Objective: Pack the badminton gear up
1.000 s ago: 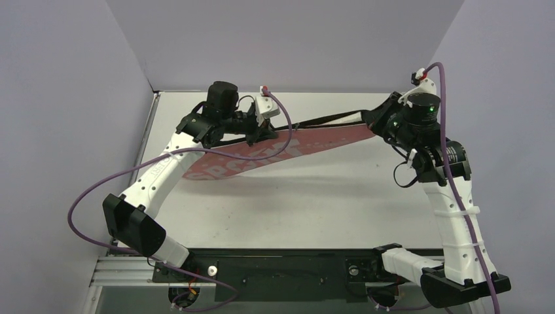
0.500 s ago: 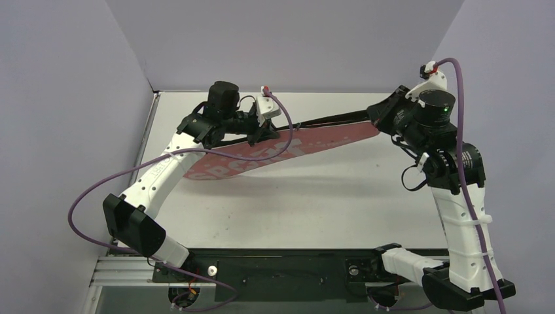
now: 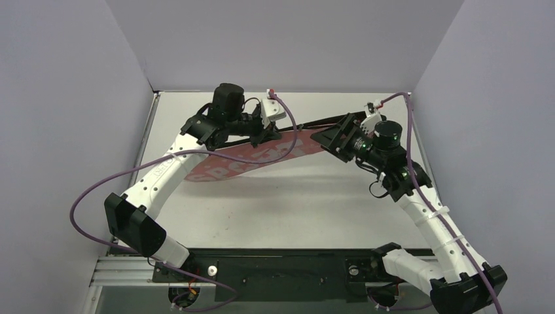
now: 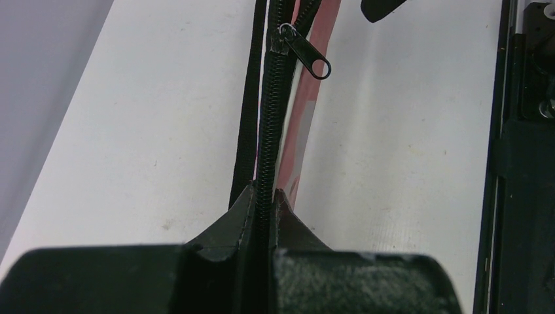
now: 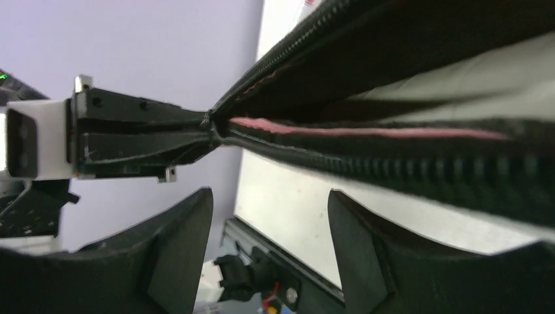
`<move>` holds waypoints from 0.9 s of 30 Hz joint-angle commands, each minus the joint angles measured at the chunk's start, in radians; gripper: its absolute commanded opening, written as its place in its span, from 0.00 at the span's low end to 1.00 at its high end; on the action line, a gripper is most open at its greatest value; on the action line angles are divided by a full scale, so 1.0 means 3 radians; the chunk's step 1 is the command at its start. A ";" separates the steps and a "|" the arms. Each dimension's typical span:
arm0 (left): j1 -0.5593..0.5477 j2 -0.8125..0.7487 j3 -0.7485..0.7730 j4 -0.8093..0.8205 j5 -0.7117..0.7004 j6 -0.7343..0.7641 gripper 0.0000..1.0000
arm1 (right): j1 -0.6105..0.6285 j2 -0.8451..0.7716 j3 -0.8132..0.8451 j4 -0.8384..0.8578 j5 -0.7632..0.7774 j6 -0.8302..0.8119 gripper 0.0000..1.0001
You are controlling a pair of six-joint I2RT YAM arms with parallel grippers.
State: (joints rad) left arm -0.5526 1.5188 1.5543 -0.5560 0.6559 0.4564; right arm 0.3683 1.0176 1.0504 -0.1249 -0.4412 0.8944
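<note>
1. The pink cover point(image 3: 262, 157) is stretched across the table's point(image 3: 294, 216) far half.
2. Its zipper edge point(image 4: 269, 131) is pinched by the left gripper point(image 4: 262, 199) — jaws narrow.
3. The right gripper point(image 3: 330, 137) is part open — over the table's far right part.

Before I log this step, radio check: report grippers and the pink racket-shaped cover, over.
Left gripper shut on pink racket-shaped SPORT cover, at its black zipper. Right gripper open, holding nothing. Zipper part open. No obstruction seen.
</note>
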 commanded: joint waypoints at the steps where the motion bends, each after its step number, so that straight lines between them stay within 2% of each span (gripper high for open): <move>1: -0.0045 -0.0044 0.0224 0.0351 -0.0116 -0.0004 0.00 | 0.0037 -0.0135 -0.0390 0.1428 -0.0263 0.0777 0.60; 7: -0.0082 -0.0029 0.0229 0.0311 -0.0178 -0.0018 0.00 | 0.0203 0.0095 -0.0608 0.2210 -0.0070 0.1027 0.59; 11: -0.0086 -0.0027 0.0233 0.0312 -0.0204 -0.0006 0.00 | 0.0348 0.0265 -0.0623 0.2338 0.0018 0.1075 0.57; 18: -0.0083 -0.0021 0.0249 0.0307 -0.0206 0.0004 0.00 | 0.0508 0.0396 -0.0616 0.2299 0.0135 0.1030 0.52; 27: -0.0083 -0.0057 0.0229 0.0315 -0.0182 0.0008 0.00 | 0.0516 0.0429 -0.0642 0.2201 0.0265 0.0968 0.38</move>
State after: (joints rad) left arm -0.5743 1.5345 1.5566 -0.5644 0.5728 0.4561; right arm 0.5186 1.1423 0.8616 0.4755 -0.3943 1.2015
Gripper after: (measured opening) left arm 0.110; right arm 0.398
